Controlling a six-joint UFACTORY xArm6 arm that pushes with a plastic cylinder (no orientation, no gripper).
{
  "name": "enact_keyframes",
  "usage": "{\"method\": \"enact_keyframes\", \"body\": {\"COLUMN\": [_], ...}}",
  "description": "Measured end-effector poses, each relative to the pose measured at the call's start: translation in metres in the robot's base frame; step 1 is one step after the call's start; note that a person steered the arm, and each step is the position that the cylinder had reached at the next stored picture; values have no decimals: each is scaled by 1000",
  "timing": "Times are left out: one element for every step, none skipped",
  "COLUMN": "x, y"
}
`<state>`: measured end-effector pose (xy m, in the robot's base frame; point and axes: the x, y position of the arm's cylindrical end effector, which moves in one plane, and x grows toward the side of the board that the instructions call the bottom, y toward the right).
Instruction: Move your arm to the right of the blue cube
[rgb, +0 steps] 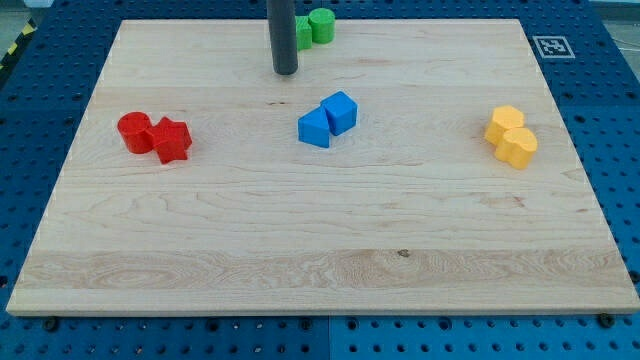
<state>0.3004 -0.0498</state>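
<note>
The blue cube (340, 112) sits near the board's middle, touching a second blue block (314, 127) at its lower left. My tip (286, 72) rests on the board above and to the left of both blue blocks, a short gap away from them. The rod rises straight up out of the view's top.
Two green blocks (313, 27) sit at the view's top, just right of the rod. Two red blocks (155, 136) lie at the left. Two yellow blocks (511, 135) lie at the right. The wooden board (320, 260) has a marker tag (552, 45) at its top right corner.
</note>
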Motion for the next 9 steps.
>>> {"method": "enact_keyframes", "body": {"x": [27,27,27,40,41,42,61,94,114], "y": [5,5,28,51,68,103,122,123,123]}}
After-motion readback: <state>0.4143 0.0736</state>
